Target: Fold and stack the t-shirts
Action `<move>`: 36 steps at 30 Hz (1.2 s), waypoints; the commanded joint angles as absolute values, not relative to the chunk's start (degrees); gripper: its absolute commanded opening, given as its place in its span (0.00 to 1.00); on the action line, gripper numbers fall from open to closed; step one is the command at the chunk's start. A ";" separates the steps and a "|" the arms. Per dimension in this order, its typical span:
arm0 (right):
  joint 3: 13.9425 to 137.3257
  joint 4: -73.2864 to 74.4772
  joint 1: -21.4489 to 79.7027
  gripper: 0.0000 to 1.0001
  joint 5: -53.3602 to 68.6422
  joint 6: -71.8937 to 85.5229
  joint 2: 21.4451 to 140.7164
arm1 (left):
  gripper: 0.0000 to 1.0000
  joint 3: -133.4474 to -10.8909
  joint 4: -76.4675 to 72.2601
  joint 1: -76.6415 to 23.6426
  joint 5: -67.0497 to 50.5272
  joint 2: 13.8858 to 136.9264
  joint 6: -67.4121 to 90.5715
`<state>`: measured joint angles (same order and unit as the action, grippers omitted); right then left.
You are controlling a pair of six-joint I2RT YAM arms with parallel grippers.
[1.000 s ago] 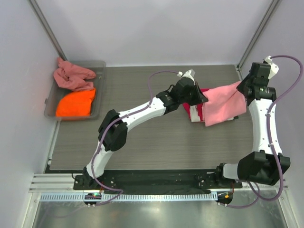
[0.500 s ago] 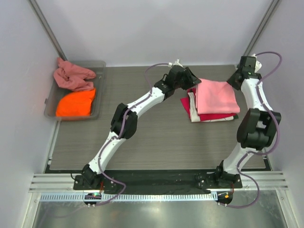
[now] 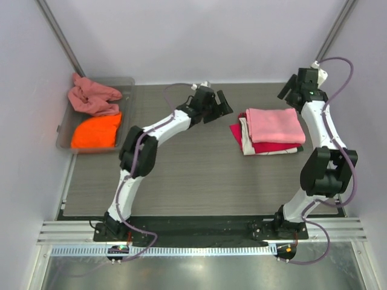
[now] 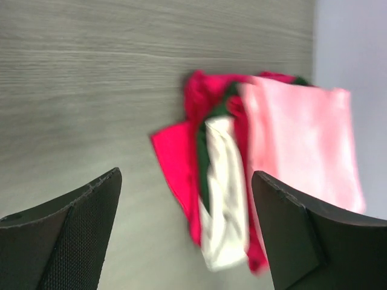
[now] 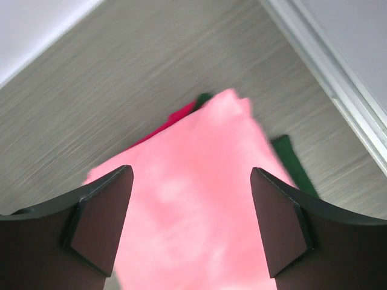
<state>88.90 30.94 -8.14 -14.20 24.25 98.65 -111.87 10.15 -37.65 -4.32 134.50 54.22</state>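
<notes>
A folded light pink t-shirt [image 3: 275,125] lies flat on top of a stack on the table, over a crimson red one [image 3: 273,147] and a white one [image 3: 244,129]. A dark t-shirt [image 5: 291,161] peeks out from under the pink [image 5: 199,205]. In the left wrist view the stack shows its edges: red [image 4: 175,163], white [image 4: 224,199], pink [image 4: 302,145]. My left gripper [image 3: 222,110] hangs open just left of the stack, nothing between its fingers [image 4: 72,235]. My right gripper [image 3: 288,95] is open above the stack's back right corner, holding nothing.
A grey tray [image 3: 128,81] stands at the table's left edge with a crumpled dusty rose t-shirt [image 3: 92,96] and an orange t-shirt [image 3: 97,132] in it. White walls close the back and sides; a metal rail [image 5: 326,66] runs along the right edge.
Both grippers have opened and let go of the pink t-shirt, which now lies folded on the stack. The left arm drew back to the left, the right arm toward the back.
</notes>
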 commanded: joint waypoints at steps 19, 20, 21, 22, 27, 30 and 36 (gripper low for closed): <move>79.27 32.25 16.87 0.27 -2.89 18.90 104.92 | 0.88 -67.70 14.24 -33.49 6.58 89.30 40.61; 79.71 32.52 17.05 0.27 -3.51 18.81 105.99 | 0.88 -66.72 13.98 -33.49 7.29 88.69 40.26; 79.89 32.69 17.22 0.27 -4.30 18.72 106.78 | 0.88 -65.75 13.97 -33.49 8.08 88.07 39.99; 80.07 32.78 17.31 0.26 -5.70 18.55 107.57 | 0.88 -64.35 13.80 -33.49 9.22 87.20 39.73; 82.26 35.41 18.28 0.25 -11.06 18.11 113.37 | 0.88 -61.96 14.41 -33.31 11.42 85.70 38.41; 83.49 37.52 18.28 0.22 -19.48 19.33 115.92 | 0.88 -61.00 14.76 -32.87 11.51 85.17 38.41; 82.44 38.58 13.10 0.21 -27.07 22.06 113.83 | 0.88 -58.81 14.77 -30.94 10.46 84.03 38.50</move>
